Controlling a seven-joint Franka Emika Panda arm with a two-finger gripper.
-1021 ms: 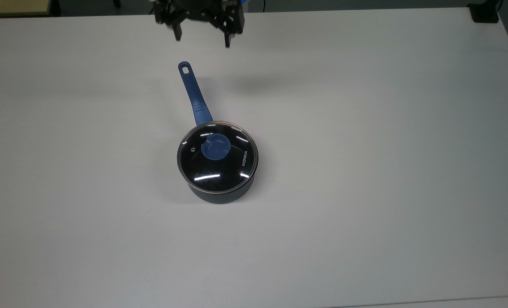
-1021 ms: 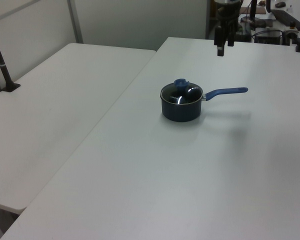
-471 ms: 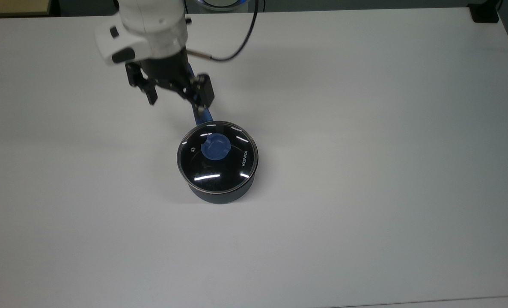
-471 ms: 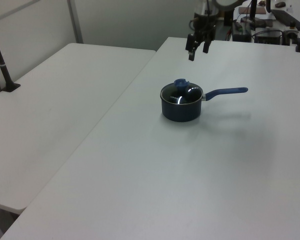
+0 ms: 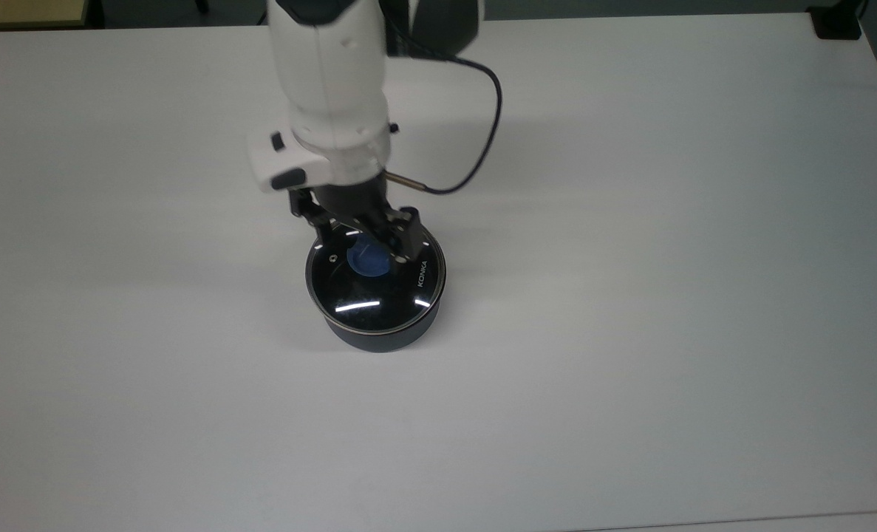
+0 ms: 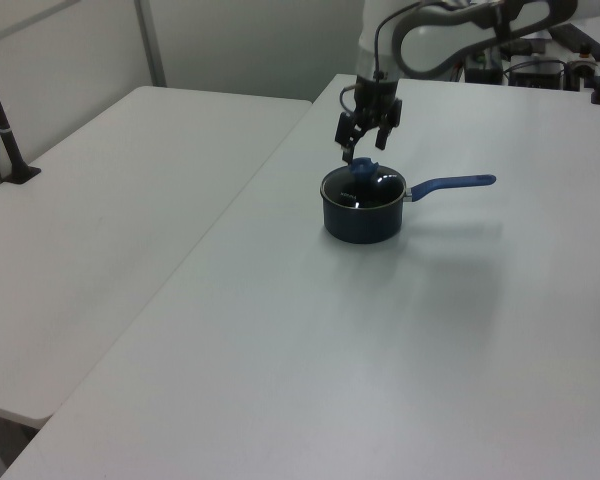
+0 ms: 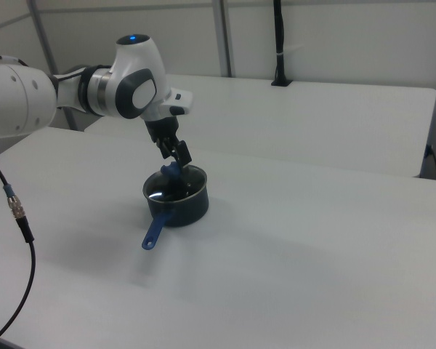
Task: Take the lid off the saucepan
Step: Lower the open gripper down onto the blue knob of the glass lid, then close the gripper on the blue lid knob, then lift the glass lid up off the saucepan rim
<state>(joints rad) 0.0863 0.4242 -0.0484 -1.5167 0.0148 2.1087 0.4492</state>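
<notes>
Seen in the top view, left to right: one finger (image 5: 323, 230) of the gripper (image 5: 363, 246), spread wide and gripping nothing; between the jaws, the lid's blue knob (image 5: 369, 260) (the lid (image 5: 376, 284) seated on the saucepan (image 5: 383, 336), beneath the jaws, on the white table (image 5: 630, 295)); then the other finger.

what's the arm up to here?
The arm's gripper hangs open right over the blue knob of the glass lid, one finger on either side of it. The lid sits on the saucepan, not yet gripped or lifted. The saucepan stands on the white table.
</notes>
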